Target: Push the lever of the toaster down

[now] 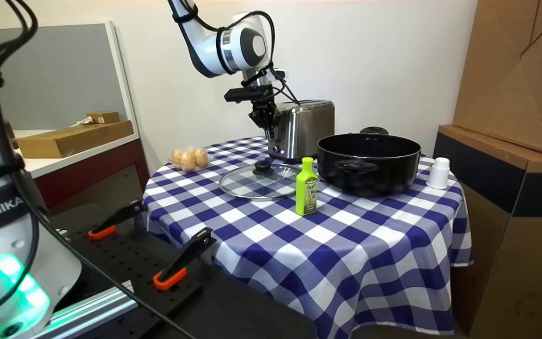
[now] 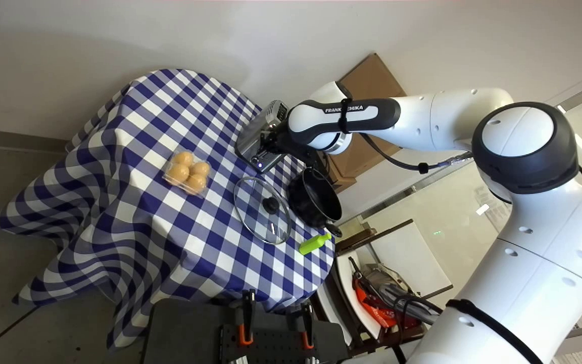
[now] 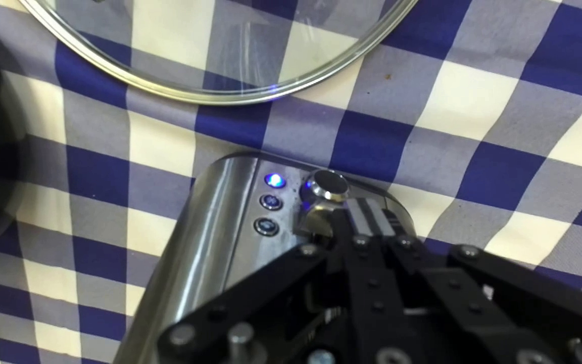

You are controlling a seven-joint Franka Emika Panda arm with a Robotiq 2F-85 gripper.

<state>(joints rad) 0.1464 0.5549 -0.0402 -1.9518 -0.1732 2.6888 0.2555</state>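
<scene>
Hand [image 3: 370, 217], checked tablecloth [image 1: 337, 247], pale wall [image 1: 384, 61]

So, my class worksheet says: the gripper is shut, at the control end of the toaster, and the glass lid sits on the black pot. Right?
No: the glass lid isn't on the black pot; both exterior views show it beside the pot, on the checked tablecloth. The gripper is shut, at the control end of the toaster.
</scene>
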